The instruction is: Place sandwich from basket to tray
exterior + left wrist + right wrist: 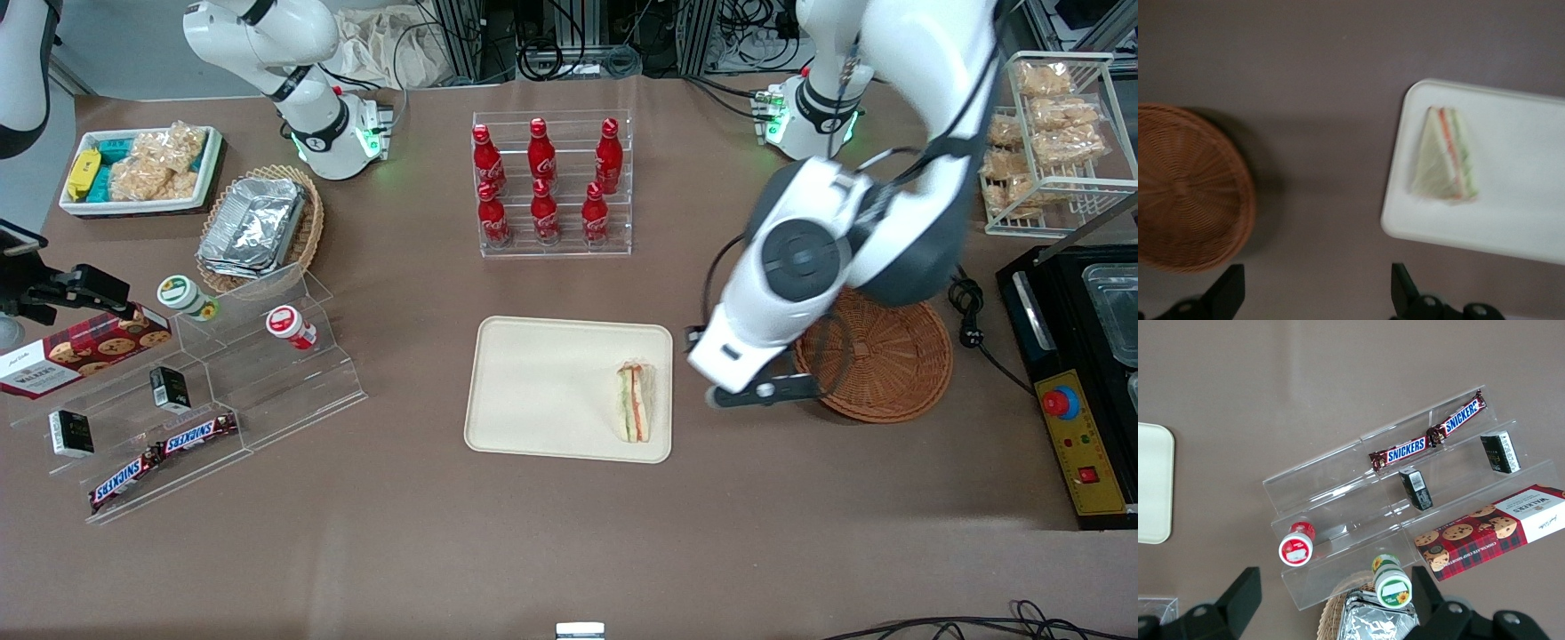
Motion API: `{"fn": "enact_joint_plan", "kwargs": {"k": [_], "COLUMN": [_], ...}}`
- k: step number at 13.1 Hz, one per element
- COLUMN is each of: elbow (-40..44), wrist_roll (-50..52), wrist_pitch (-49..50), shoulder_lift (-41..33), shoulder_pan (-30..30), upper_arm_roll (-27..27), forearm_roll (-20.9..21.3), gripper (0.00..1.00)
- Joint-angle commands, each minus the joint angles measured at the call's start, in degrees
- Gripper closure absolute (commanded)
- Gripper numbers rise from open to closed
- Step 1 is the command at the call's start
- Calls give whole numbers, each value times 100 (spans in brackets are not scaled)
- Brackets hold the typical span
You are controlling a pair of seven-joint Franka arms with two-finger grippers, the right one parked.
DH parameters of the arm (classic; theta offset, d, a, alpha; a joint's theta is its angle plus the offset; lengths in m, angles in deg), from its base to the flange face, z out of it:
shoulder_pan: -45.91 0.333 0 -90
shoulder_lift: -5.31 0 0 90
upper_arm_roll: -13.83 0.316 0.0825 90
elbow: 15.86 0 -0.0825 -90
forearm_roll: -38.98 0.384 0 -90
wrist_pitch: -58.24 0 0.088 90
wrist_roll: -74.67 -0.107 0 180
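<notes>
From the front, the sandwich (633,403) lies flat on the tray (542,391), close to the rim at the working arm's end, with its long axis running from the farther part of the tray toward the camera and the point of the wedge nearer the camera. The reddish-brown wicker basket (889,364) sits on the bench (569,533) toward the working arm's end, apart from the tray and partly hidden by the arm; nothing shows in the part of it that can be seen. The hand (765,389) hangs over the bare strip of bench between tray and basket, holding nothing. By how things lie, the placing looks done, and what remains is to clear the arm away.

Through the left wrist camera, the hand (1313,293) shows two dark fingertips (1228,293) spread wide apart, only bench between them. The sandwich (1446,157) rests just inside the tray's (1511,227) rim, and the basket (1185,190) lies on the hand's other flank. The sandwich is about as near the hand as the basket's centre is, so any retreat should steer clear of the tray edge.

The right wrist camera catches only a corner of the tray (1153,483).
</notes>
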Motion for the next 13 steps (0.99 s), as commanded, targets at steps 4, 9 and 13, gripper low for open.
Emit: {"fn": "enact_joint_plan", "kwargs": {"k": [4,9,13], "elbow": [-232,-241,-249], "wrist_roll": [-621,-1675,-1992], "wrist_pitch": [1003,1346,1435], "shoulder_lift": [-963,-1254,-1272], "shoulder_pan": [1110,1882,2024], "upper_arm_roll": [-26,-26,0], "forearm_roll": [-184,-174,-139], "gripper": [1,1,1]}}
